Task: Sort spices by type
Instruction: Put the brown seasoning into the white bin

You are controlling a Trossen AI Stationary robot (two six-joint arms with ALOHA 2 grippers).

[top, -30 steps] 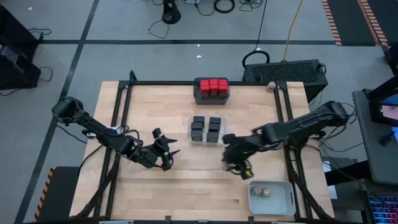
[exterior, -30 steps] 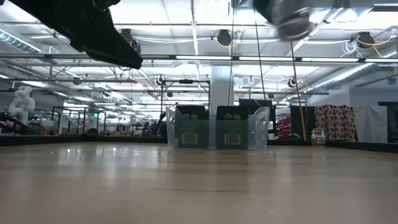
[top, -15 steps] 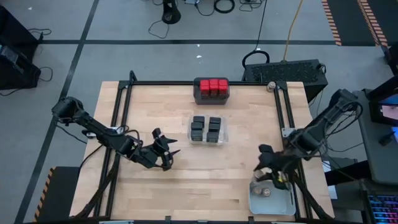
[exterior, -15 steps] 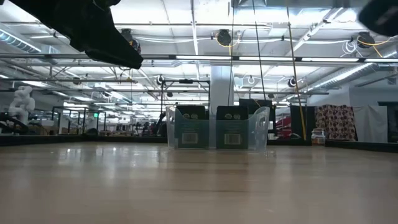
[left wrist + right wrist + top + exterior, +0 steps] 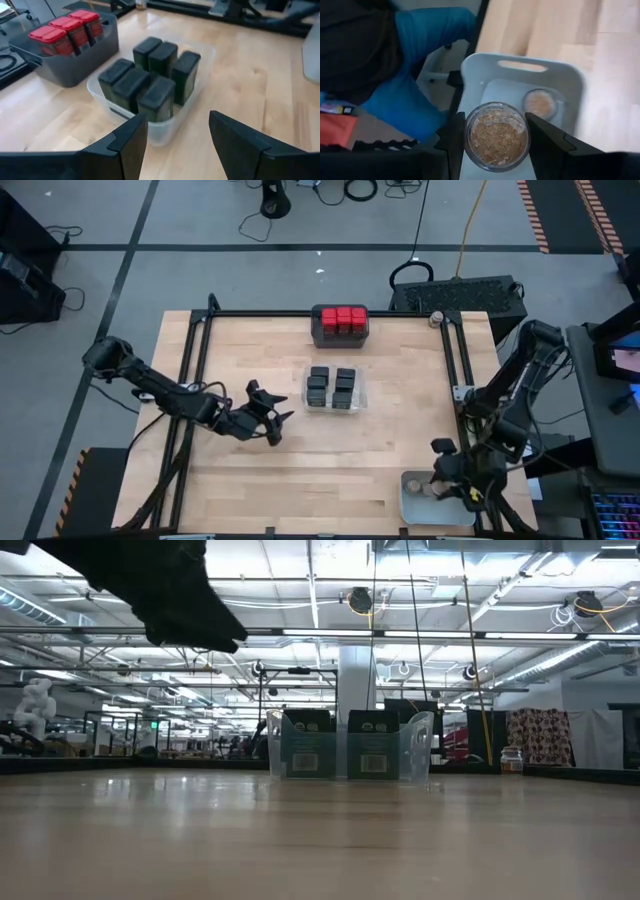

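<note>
My right gripper (image 5: 455,488) is over the pale grey tray (image 5: 405,510) at the table's near right corner, shut on a round clear jar (image 5: 496,136) of brownish spice. Another jar (image 5: 540,103) stands in that tray (image 5: 520,65). My left gripper (image 5: 272,425) hovers open left of the clear tray (image 5: 334,390), which holds several black boxy spices (image 5: 150,85). Red-topped spices (image 5: 65,30) fill the dark grey tray (image 5: 340,326) at the far edge. A lone jar (image 5: 436,317) stands at the far right. My right gripper pinches the round jar by its side wall (image 5: 469,136) between its two fingers (image 5: 451,142), one on each side. The fingers slant downward. The jar is lifted clear, above the pale grey tray.
Black frame rails (image 5: 455,370) run along the table's left and right sides and far edge. Something blue and dark (image 5: 415,70) shows beyond the table's edge by the pale tray. Bare wood (image 5: 330,470) lies between the two grippers.
My right gripper has swung from near the clear tray toward the table's near right corner, sinking a little and rolling, with the jar still between its fingers. It now hangs over the pale grey tray. My left gripper has rolled slightly in place.
</note>
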